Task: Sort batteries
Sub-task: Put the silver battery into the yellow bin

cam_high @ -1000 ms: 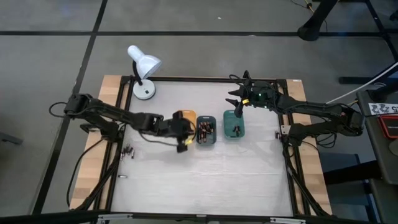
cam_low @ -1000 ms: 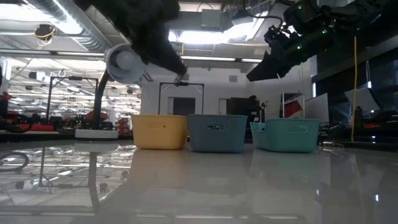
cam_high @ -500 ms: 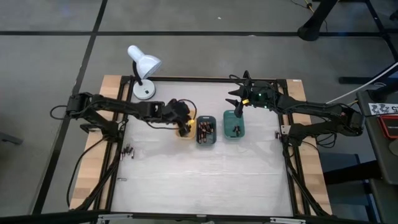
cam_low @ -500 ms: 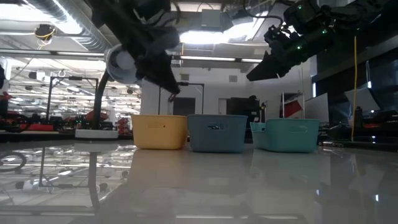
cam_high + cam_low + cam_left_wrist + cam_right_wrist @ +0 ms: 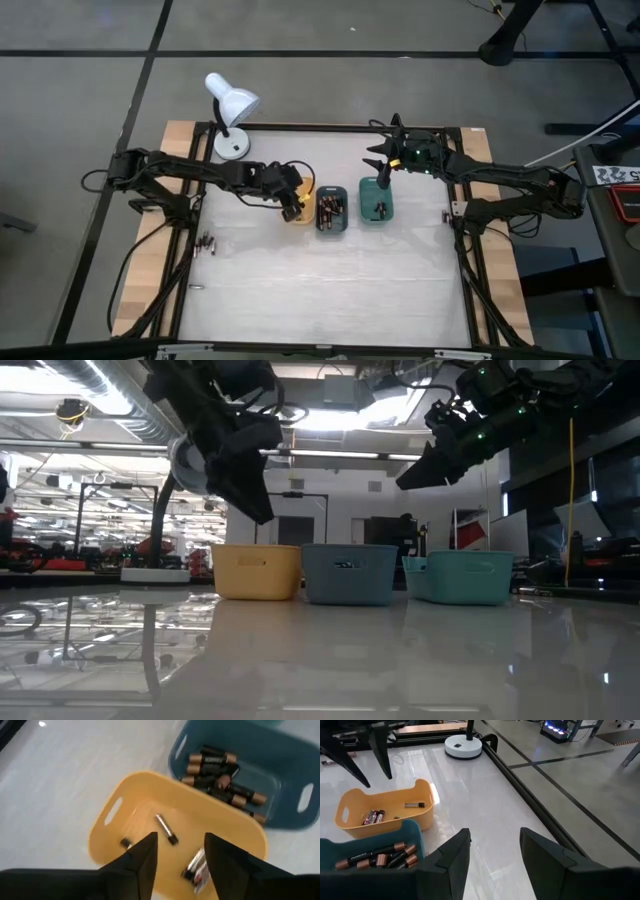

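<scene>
Battery [image 5: 166, 828] lying loose in orange tray [image 5: 116, 809], just beyond left fingers [image 5: 145, 855], with a few more batteries [image 5: 196, 867] beside it. Left gripper [image 5: 180, 849] hung over that tray, fingers apart and holding nothing: drop made, judging by that, so one more piece sorted. A second before, same gripper sat nearer the tabletop's front edge beside the tray, fingers nearly together; since then swung over the tray and spread. Teal tray [image 5: 331, 214] and green tray [image 5: 377, 200] unchanged. Unsorted batteries [image 5: 207, 243] waited well off to the left of the left fingers. Right gripper [image 5: 492, 842] idle over green tray, fingers apart, empty.
</scene>
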Action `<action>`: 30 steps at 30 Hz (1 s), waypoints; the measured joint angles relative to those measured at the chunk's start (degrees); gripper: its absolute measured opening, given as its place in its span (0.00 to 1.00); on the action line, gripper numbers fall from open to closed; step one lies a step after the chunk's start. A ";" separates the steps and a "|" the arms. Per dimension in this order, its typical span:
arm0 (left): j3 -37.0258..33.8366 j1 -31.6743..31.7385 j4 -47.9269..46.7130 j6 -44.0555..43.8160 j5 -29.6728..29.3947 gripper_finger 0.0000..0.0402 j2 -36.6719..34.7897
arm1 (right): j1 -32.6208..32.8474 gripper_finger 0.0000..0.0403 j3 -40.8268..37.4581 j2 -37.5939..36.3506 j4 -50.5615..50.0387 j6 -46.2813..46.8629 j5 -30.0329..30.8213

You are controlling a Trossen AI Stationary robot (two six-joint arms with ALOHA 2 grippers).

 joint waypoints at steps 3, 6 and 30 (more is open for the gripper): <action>3.43 -1.95 -7.43 -0.21 0.07 0.39 -0.80 | 0.00 0.43 0.00 0.00 0.04 0.09 0.00; 6.73 -6.15 -15.49 -0.43 1.98 0.38 -2.06 | 0.00 0.43 0.00 0.00 0.02 0.09 0.00; -2.23 -50.85 -32.06 -31.35 22.51 0.45 -1.99 | 0.00 0.43 -0.02 0.02 0.22 -0.96 -0.02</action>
